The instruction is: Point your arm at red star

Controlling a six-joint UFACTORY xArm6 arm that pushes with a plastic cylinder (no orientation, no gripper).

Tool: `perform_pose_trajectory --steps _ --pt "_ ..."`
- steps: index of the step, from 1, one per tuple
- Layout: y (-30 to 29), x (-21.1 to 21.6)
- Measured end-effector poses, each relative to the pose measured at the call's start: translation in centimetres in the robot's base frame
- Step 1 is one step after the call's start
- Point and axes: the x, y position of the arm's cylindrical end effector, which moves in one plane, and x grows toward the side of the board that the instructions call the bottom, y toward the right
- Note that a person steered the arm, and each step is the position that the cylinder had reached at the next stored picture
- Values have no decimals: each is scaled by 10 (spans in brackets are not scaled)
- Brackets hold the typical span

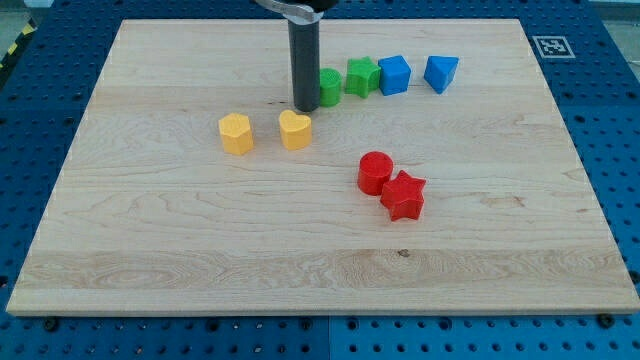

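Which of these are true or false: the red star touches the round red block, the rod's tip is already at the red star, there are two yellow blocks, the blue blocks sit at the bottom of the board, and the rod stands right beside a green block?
1. The red star touches the red cylinder. True.
2. My tip is at the red star. False: it is up and to the view's left of it, just above the yellow heart.
3. There are two yellow blocks. True: the heart and a yellow hexagon.
4. The blue blocks sit at the view's bottom. False: the blue cube and blue triangle are near the top.
5. My tip stands beside a green block. True.
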Motion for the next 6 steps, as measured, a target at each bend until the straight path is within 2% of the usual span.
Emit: perform_pose_trajectory --steps 2,4,5,6 --pt "10 1" --pt "89 32" --pt "142 88" --pt "174 163"
